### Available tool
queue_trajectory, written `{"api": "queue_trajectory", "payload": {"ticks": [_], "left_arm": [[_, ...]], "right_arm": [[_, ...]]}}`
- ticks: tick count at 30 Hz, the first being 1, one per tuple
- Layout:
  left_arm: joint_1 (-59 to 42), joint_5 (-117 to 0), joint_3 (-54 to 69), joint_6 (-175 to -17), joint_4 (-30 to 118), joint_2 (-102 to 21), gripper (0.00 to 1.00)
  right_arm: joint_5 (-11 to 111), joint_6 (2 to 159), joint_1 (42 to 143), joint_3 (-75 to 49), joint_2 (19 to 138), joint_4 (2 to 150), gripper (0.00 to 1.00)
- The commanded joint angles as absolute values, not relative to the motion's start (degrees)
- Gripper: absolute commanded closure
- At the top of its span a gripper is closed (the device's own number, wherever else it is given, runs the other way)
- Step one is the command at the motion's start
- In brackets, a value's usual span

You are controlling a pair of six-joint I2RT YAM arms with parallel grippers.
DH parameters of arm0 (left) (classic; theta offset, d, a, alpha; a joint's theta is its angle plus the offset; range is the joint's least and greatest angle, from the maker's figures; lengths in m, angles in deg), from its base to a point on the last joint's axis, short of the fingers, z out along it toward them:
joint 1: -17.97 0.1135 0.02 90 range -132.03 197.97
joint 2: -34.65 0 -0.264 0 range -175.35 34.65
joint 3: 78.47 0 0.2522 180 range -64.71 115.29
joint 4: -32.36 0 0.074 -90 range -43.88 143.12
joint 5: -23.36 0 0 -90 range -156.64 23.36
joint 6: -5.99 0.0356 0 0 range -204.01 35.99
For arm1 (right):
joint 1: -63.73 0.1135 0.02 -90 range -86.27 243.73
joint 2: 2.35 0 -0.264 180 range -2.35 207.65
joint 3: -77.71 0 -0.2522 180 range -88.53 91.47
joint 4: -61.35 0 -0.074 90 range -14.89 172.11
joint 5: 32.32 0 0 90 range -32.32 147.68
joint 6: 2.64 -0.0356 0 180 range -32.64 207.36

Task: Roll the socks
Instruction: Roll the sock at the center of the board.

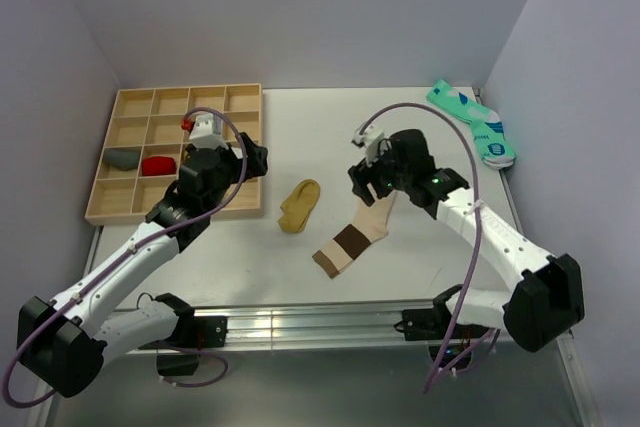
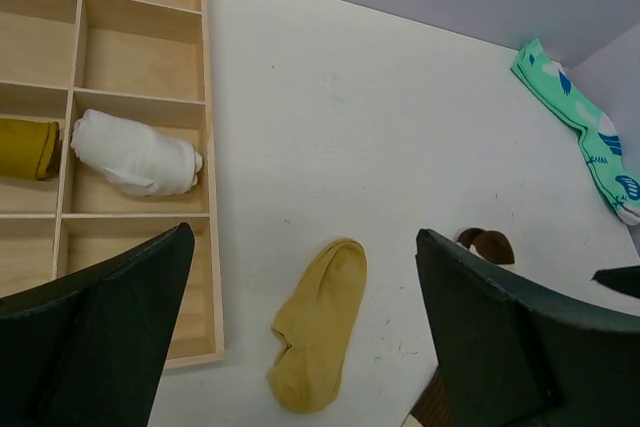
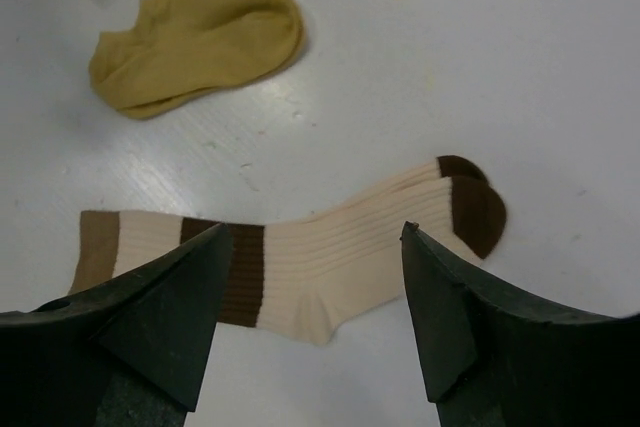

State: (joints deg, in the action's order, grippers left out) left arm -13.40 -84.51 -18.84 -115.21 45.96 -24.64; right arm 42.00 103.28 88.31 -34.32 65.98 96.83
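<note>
Any print on the teal patterned socks (image 1: 475, 122) is too small to read; only blue and white shapes show on them.

The left tool (image 1: 252, 161) is released, its dark fingers (image 2: 120, 327) spread wide, holding and touching nothing. It hangs above the white surface (image 1: 310, 127) at the right edge of the wooden divided tray (image 1: 175, 90), with the mustard-yellow ankle sock (image 2: 315, 322) below and between its fingers in the left wrist view.

The right tool (image 1: 368, 183) is also spread wide and holds nothing. It hangs over the beige sock (image 3: 330, 257), its two fingers (image 3: 470, 327) straddling the foot end. The tips do not touch the fabric.

The mustard-yellow ankle sock lies flat and unrolled near the middle of the surface, just right of the tray. The beige sock lies flat just beside it to the right, apart from it. It is ribbed, with a dark brown toe, a dark brown band and a tan cuff nearest the arm bases.

The teal patterned socks lie flat at the far right corner, by the wall, well apart from both tools.

In the tray compartments sit a white rolled sock (image 2: 135, 152), a mustard roll (image 2: 25, 147), a red roll (image 1: 158, 165) and a grey roll (image 1: 123, 158)
</note>
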Motion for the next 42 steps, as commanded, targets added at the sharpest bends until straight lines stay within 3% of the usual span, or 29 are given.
{"api": "queue_trajectory", "payload": {"ticks": [1,9,21,42], "left_arm": [[-13.7,-85.5,-20.0,-116.8,45.1,-24.9,0.02],[-13.7,-85.8,-23.1,-118.8,45.9,-22.3,0.04],[-13.6,-86.9,-23.9,-118.0,47.9,-21.3,0.03],[-13.3,-87.9,-22.4,-116.3,50.1,-21.5,0.02]], "right_arm": [[44.4,104.0,94.7,-32.8,69.6,96.9,0.25],[46.1,103.2,103.3,-30.3,77.5,97.4,0.37],[46.9,94.9,113.6,-31.1,80.2,108.7,0.48],[48.3,90.4,122.5,-32.0,88.7,107.5,0.54]]}}
